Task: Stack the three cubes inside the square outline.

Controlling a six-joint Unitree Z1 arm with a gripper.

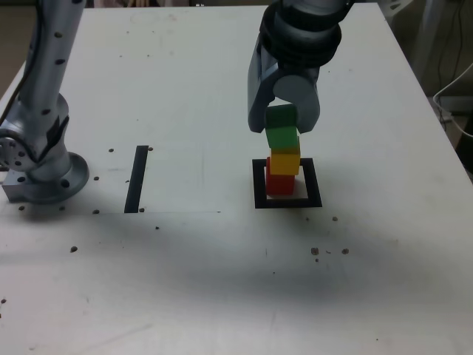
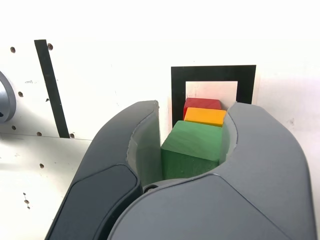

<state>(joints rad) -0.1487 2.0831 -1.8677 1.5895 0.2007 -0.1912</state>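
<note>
Between its jaws, our end effector [image 2: 190,145] grips the green cube [image 2: 192,142], hiding part of the square outline [image 2: 178,95].

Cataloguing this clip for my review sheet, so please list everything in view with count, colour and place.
Green cube: one, green, between the gripper's fingers, above the yellow cube
Yellow cube: one, yellow-orange, on the red cube
Red cube: one, red, lowest, inside the square outline
Square outline: one, black, around the red cube
Tape strip: one, black, exterior view's left of the outline
Tabletop: one, white with dark holes, under everything
Cable: one, white, exterior view's right edge
Arm: one, grey, base at exterior view's left
Gripper: one, grey, at the green cube
</note>
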